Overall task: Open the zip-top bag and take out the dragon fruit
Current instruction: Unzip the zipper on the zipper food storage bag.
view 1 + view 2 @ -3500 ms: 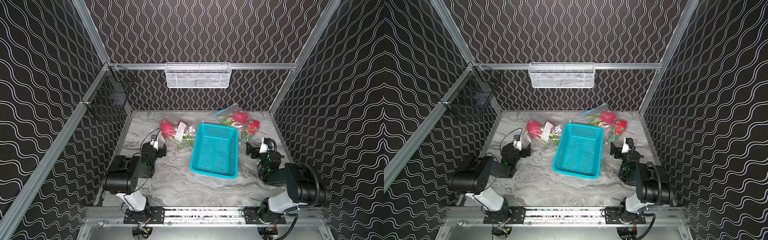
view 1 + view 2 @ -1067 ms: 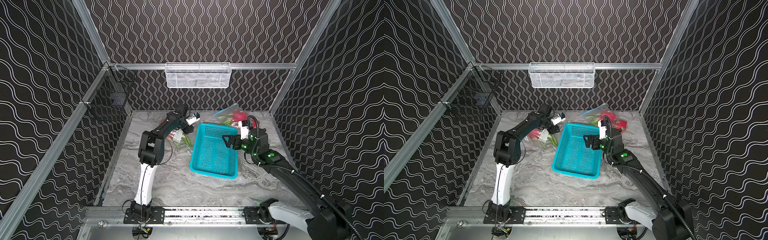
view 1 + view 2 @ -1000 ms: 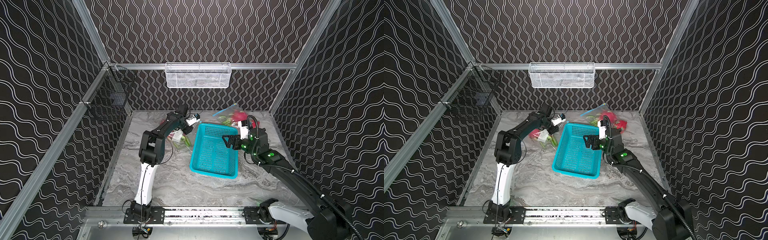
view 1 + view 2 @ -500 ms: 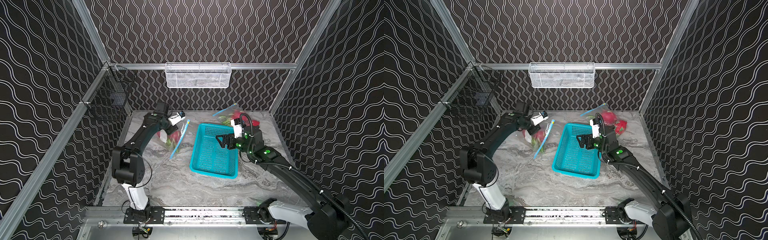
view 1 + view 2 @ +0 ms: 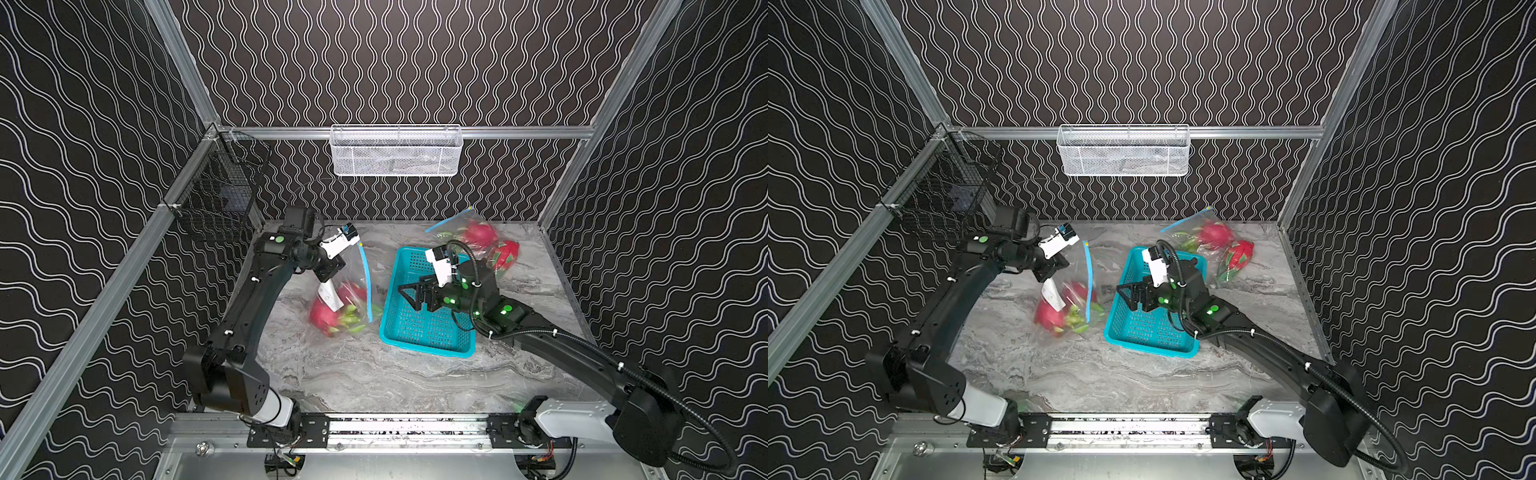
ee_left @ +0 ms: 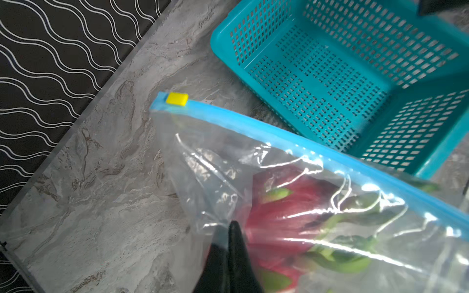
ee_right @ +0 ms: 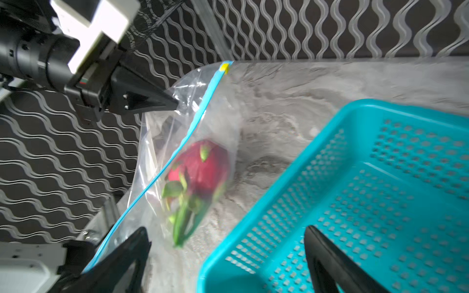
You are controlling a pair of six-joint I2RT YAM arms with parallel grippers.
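While the left arm [image 5: 253, 303] rises from its base at the front rail, leans toward the back wall and turns its wrist to the right, the left fingers [image 7: 149, 102] are clenched on the clear film of the zip-top bag [image 5: 351, 270] near its upper edge. The bag hangs from that pinch. Its blue zip strip [image 5: 366, 282] slants downward, with the yellow slider [image 6: 177, 99] at the strip's top end. The dragon fruit [image 7: 200, 165] sits low inside the bag, red with green scales, beside a white label [image 5: 328, 293].

Just right of the bag stands the teal basket [image 5: 424, 328] on the marbled worktop [image 5: 374, 374]. The right arm [image 5: 552, 345] stretches from the front right corner across the basket. The right fingers [image 7: 322, 256] are spread wide, grasping nothing, and point toward the bag. At the back right lies a second bag [image 5: 478, 232] with red fruit, partly covered by the right wrist's cable.

Motion blur smears the fruit, so whether one or two lie in the held bag is unclear. I cannot tell whether the zip is sealed or whether the bag's bottom touches the worktop. One right finger hides the bag's lower corner in the right wrist view.
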